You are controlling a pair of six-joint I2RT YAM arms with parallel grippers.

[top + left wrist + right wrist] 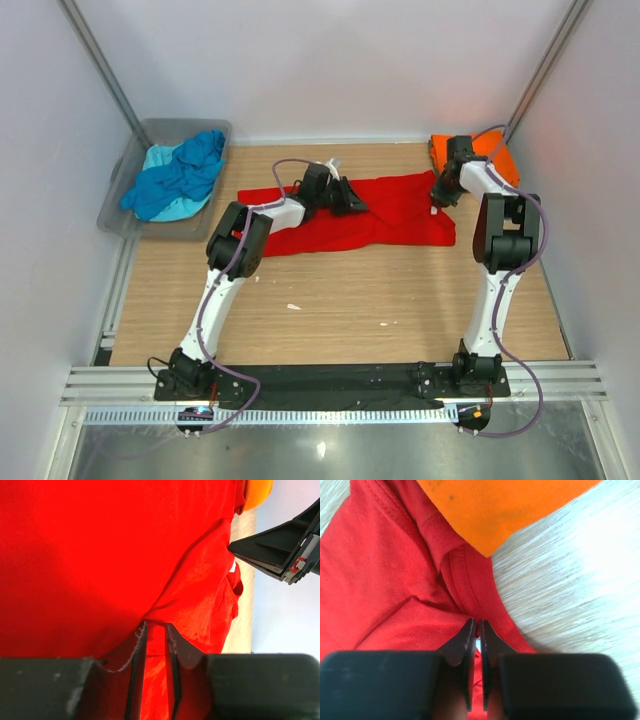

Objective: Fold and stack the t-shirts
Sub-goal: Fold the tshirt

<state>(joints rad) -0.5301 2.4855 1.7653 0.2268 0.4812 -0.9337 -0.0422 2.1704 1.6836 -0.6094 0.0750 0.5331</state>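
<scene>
Red t-shirt [400, 215]: light, limp cloth on desk [350, 300]. Left pincer [155, 626] clamps a fold of it; right pincer [477, 622] clamps its hem, orange t-shirt [495, 510] just ahead. Likely best held by hems, corners.

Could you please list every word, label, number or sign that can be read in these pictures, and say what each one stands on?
No text can be read in any view.
A small red and white sticker on the right gripper: too blurred to read.
The red t-shirt and the orange t-shirt show no print.
</scene>
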